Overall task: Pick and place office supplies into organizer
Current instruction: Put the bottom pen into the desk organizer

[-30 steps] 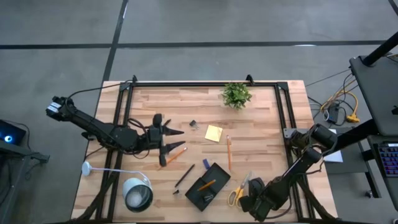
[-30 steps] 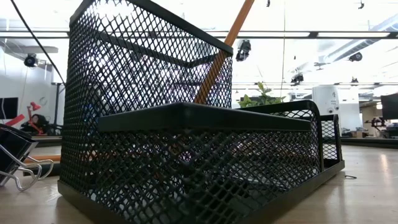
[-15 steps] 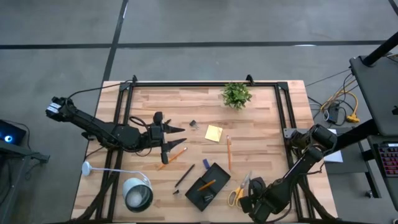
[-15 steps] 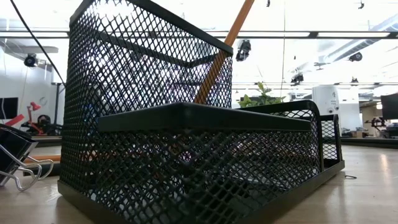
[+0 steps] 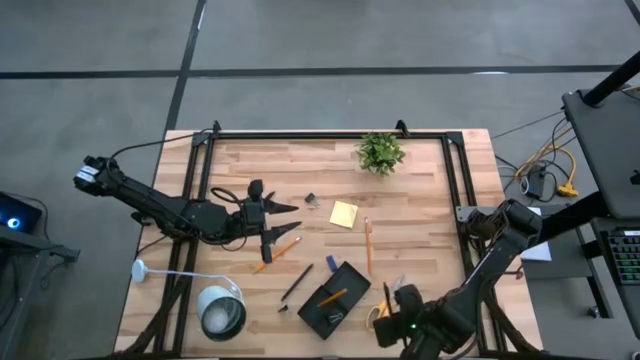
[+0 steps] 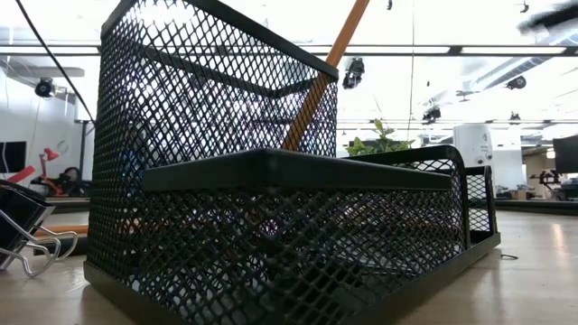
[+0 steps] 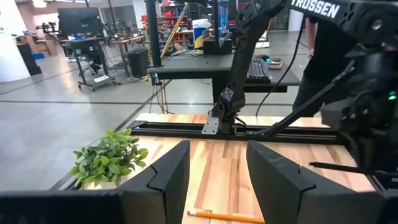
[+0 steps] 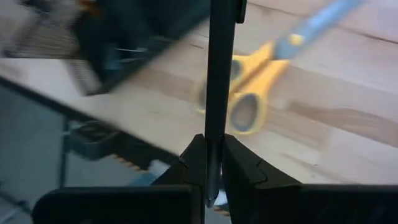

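The right gripper (image 5: 392, 298), closed on what appears to be a black pen, has been shifted beside the scissors (image 5: 381, 309) toward the organizer (image 5: 335, 299); the left gripper (image 5: 280, 221) hovers open.

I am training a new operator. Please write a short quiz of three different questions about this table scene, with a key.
1. True or false: the sticky-note pad lies inside the organizer.
2. Which gripper is shut? A) left gripper B) right gripper
3. Fill in: the right gripper holds a thin black ____ near the scissors.

Key:
1. False; it lies on the table.
2. B.
3. Pen.
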### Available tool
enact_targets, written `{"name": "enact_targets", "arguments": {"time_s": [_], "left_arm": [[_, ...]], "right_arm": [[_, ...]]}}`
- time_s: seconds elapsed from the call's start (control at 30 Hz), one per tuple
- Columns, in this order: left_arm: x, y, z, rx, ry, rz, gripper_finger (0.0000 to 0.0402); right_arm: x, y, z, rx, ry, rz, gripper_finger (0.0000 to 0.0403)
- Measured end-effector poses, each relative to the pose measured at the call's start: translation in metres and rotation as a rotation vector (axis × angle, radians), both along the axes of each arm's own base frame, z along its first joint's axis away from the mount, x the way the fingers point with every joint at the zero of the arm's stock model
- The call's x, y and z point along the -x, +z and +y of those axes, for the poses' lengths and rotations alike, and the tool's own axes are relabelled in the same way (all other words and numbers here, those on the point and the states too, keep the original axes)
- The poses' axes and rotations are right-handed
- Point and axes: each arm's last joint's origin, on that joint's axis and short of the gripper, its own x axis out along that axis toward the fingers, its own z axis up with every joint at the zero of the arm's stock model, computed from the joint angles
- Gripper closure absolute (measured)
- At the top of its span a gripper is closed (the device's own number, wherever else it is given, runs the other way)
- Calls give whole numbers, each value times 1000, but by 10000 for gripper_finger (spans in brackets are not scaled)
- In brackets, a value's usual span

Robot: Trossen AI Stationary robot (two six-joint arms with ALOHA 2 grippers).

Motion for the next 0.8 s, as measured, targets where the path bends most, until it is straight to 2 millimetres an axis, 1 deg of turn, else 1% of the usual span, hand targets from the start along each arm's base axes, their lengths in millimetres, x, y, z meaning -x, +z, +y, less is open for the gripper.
{"name": "enact_targets", "arguments": {"time_s": [0.17, 0.23, 0.33, 0.43, 0.53, 0.6, 0.67, 0.8], "left_arm": [[0, 0, 0, 0, 0, 0, 257], [0, 0, 0, 1, 0, 0, 257], [1, 1, 0, 26, -25, -9, 257], [2, 3, -2, 134, -124, -30, 257], [0, 4, -4, 276, -293, -33, 257], [-1, 4, -4, 369, -368, -22, 257], [-1, 3, -3, 460, -401, -13, 257], [-2, 5, 4, 571, -362, -33, 257]], "right_arm": [[-8, 23, 5, 30, 43, -139, 383], [-10, 31, 5, 85, 68, -203, 383], [-14, 39, 0, 185, 61, -280, 383], [-20, 42, -10, 257, 58, -278, 383], [-30, 42, -21, 324, 112, -261, 383], [-37, 43, -29, 396, 144, -265, 383], [-45, 45, -37, 472, 179, -266, 383], [-61, 53, -53, 584, 290, -251, 383]]}}
